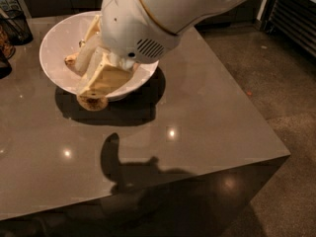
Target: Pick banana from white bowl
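A big white robot arm [163, 9] fills the top of the frame and hides much of the white bowl [52, 46] in the upper left. The arm's shell is smooth and round, with a small patch of slots [148, 47] and a thin gold line around it.

The gripper [96, 90] hangs over the near edge of the bowl. Its flat, cream-coloured fingers [108, 75] are pressed onto the banana [93, 102]. Only the banana's round brown speckled end shows, poking out under the fingers, just past the bowl's rim and above the table.

The tip of another banana [70, 60] peeks out inside the bowl, on the left side. The bowl is wide, plain and round.

The table [212, 117] is grey-brown, flat and shiny, with small bright light spots [171, 132] and the arm's dark shadow [128, 167] on it. A black wire basket [17, 26] stands at the far upper left. The floor [281, 83] on the right is dark and speckled.
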`<state>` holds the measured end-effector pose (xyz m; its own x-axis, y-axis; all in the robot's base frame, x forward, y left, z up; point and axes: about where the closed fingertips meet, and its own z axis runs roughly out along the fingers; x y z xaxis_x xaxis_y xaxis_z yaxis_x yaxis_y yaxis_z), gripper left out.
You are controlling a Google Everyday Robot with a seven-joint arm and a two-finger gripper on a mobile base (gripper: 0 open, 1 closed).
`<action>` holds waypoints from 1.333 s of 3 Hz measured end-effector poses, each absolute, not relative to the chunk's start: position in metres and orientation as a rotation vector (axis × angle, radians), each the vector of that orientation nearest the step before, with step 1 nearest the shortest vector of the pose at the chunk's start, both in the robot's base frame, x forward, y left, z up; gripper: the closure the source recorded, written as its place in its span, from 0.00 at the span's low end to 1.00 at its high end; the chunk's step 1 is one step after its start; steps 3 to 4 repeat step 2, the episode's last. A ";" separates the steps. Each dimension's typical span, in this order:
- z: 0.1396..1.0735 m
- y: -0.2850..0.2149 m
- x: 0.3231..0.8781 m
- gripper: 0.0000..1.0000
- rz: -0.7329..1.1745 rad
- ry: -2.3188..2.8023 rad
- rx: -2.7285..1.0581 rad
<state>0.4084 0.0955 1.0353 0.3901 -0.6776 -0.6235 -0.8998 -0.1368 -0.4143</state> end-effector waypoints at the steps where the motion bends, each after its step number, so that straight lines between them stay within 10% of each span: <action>1: 1.043 0.094 0.377 1.00 0.351 1.378 -1.839; 4: 1.055 0.098 0.369 1.00 0.331 1.349 -1.842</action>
